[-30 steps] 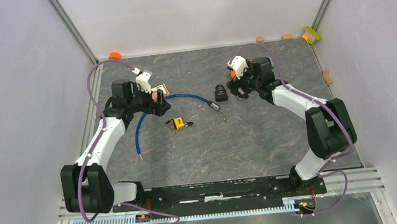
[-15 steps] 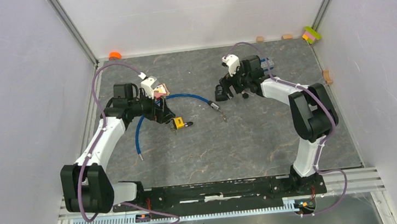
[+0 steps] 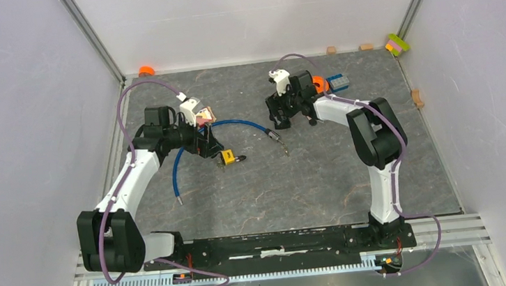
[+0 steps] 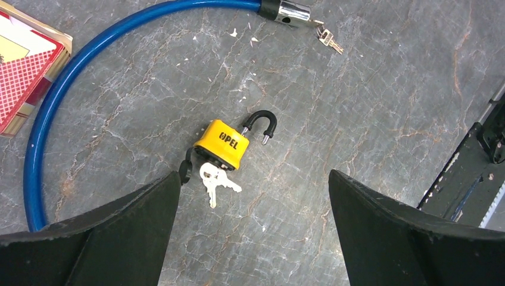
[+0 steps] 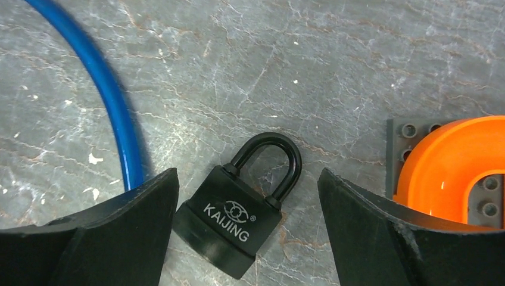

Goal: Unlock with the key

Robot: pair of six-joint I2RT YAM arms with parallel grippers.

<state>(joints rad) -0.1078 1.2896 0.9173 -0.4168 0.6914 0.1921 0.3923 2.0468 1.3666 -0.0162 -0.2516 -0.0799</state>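
Grey, marbled stone-look sheeting covers the bench (image 3: 323, 178), which is closed in by pale walls on three sides.

Left of centre in the top view, the left jaws stand wide open above the yellow padlock (image 3: 226, 158). In the left wrist view the padlock (image 4: 221, 145) lies flat at mid-frame between the two dark fingers (image 4: 89, 238), which touch nothing. Its black shackle (image 4: 262, 122) has one leg standing free of the body, and a small bunch of keys (image 4: 214, 179) sits at its lower edge.

A blue cable lock (image 3: 234, 124) curves across the middle of the bench. Its metal end (image 4: 292, 11) and a second pair of keys (image 4: 327, 39) show at the top of the left wrist view. A red card box (image 4: 24, 71) lies at the left edge, just beside the cable.

At upper centre of the top view, the right jaws are spread wide over the black padlock (image 5: 238, 217). It lies flat at lower centre of the right wrist view, between the fingers (image 5: 89, 238), with both shackle legs seated in the body. Whether the left finger touches its corner, I cannot tell. At the right edge an orange disc (image 5: 452, 173) rests on a grey studded brick (image 5: 399, 143).
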